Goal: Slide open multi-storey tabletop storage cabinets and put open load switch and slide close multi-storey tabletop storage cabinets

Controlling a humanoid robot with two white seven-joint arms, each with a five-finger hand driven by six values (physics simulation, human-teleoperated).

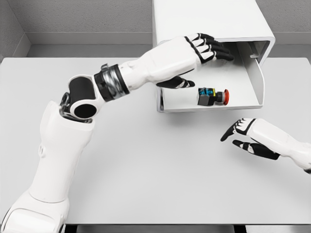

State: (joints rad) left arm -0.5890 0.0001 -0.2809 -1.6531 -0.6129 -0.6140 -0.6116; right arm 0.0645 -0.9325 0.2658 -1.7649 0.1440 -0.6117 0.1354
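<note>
A white tabletop storage cabinet [209, 22] stands at the back of the table, its lower drawer [252, 85] pulled out toward me. Inside the drawer lies the load switch [212, 96], a small black block with blue and green marks and a red knob at its right end. My left hand [201, 60] reaches over the drawer's left part, fingers spread and relaxed, holding nothing; its fingertips [224, 52] point toward the cabinet's opening, above and left of the switch. My right hand [243, 136] hovers open over the table, just in front of the drawer's right corner.
The white table [146, 165] spreads wide in front of the cabinet. Grey walls [77, 17] rise behind the table. My left forearm [126, 77] crosses the table's back left area.
</note>
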